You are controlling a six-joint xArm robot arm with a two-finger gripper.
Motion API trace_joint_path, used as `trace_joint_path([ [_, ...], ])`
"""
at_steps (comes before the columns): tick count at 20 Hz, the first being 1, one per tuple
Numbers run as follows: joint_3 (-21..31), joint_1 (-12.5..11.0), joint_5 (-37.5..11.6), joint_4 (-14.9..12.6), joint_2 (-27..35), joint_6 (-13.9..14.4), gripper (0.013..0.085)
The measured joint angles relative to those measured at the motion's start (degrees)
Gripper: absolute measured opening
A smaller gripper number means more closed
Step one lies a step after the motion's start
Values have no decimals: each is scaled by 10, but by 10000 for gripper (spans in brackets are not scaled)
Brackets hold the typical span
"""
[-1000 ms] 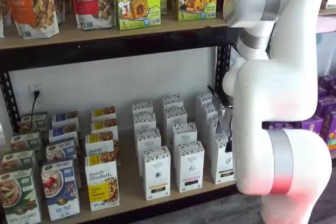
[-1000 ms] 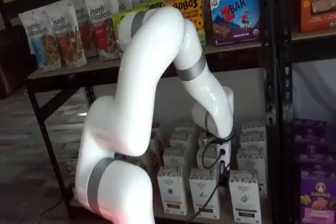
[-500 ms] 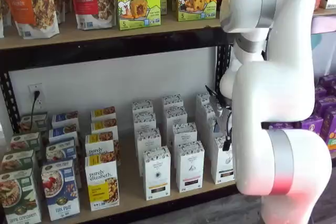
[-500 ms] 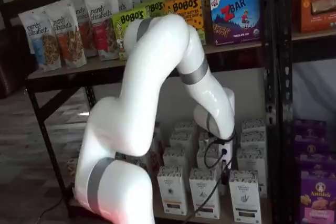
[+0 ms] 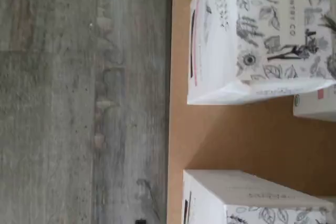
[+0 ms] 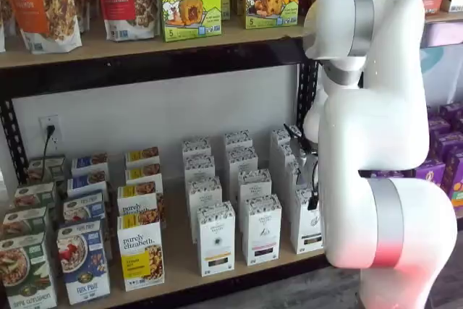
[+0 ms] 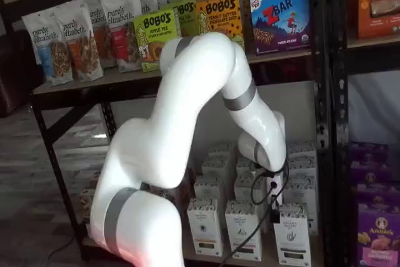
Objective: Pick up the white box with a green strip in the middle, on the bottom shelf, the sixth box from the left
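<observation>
The white box (image 6: 307,223) stands at the front of the rightmost column of white cartons on the bottom shelf (image 6: 181,262), partly hidden by my arm. It also shows in a shelf view (image 7: 291,234), with a speckled top band. My gripper (image 6: 312,195) hangs just above its top; in a shelf view (image 7: 274,212) only dark parts and a cable show, with no plain gap. The wrist view shows two speckled-top white cartons (image 5: 262,35) (image 5: 252,198) at the shelf's front edge; I cannot tell which is which.
Two more columns of similar white cartons (image 6: 260,229) (image 6: 215,239) stand to the left, then purely elizabeth boxes (image 6: 140,251). A black upright (image 7: 322,117) stands close on the right. The upper shelf (image 6: 145,45) holds bags and Bobo's boxes. Grey floor (image 5: 79,98) lies below.
My elbow and upper arm have swung right and lower. The gripper has shifted slightly toward the rightmost column of white cartons. No box has moved.
</observation>
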Motion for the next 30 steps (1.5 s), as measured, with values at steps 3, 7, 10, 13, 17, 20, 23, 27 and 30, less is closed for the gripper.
trace_joint_path([
  [3,-25,1,0,3,22,-1,850],
  [7,-56,1,4,-20,47,19,850],
  [10,-77,-1,18,-57,63,52,850],
  [13,-92,0,22,-73,75,67,850],
  [17,-104,1,26,-82,84,77,850],
  [20,-117,0,43,-125,90,115,850],
  [23,-126,-1,55,-158,94,143,850],
  [27,-128,-1,41,-224,103,203,850],
  [30,-129,0,21,-254,114,230,850],
])
